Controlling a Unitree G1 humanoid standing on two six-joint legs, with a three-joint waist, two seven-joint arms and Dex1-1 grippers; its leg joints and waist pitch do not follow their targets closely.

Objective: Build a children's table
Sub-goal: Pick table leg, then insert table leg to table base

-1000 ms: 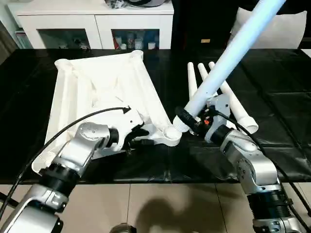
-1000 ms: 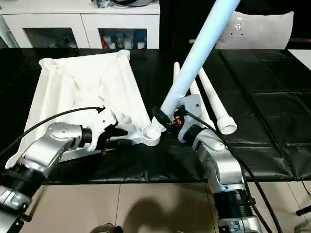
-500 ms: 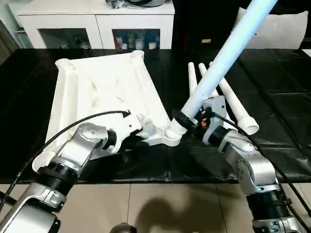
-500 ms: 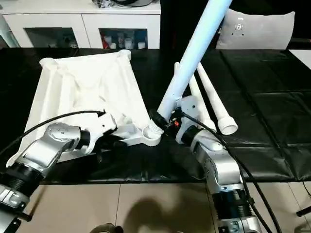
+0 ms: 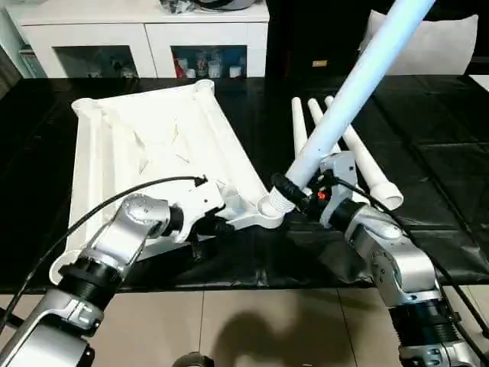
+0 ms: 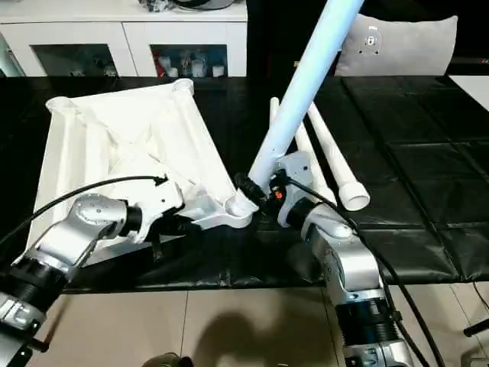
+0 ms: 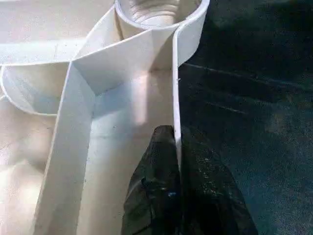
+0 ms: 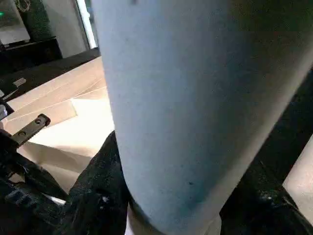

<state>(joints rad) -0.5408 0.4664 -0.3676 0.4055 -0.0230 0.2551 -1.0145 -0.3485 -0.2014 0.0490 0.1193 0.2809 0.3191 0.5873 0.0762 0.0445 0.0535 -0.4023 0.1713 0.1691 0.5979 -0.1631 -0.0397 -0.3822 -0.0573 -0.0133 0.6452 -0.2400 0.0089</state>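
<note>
Left pincer (image 7: 177, 161) pinched closed, right pincer (image 5: 299, 197) clamped shut, both silver forearms reaching forward.

Raised leg (image 5: 359, 80) slants across centre, blocking passage over near corner socket (image 5: 270, 208). Three spare legs (image 5: 359, 157) crowd right worktop (image 5: 443, 153); far-right black surface open.

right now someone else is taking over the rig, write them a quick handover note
Left gripper: shut on the tabletop's side wall, close to the near corner socket.
Right gripper: shut on a leg near its lower end, the leg tilted up and away to the right.
Tabletop: upside down on the black table, ribs up.
Done: the held leg's ribbed end is at the socket mouth; how deep it sits cannot be told.
Left: seat this leg, then fit the three spare legs lying right of the tabletop.
</note>
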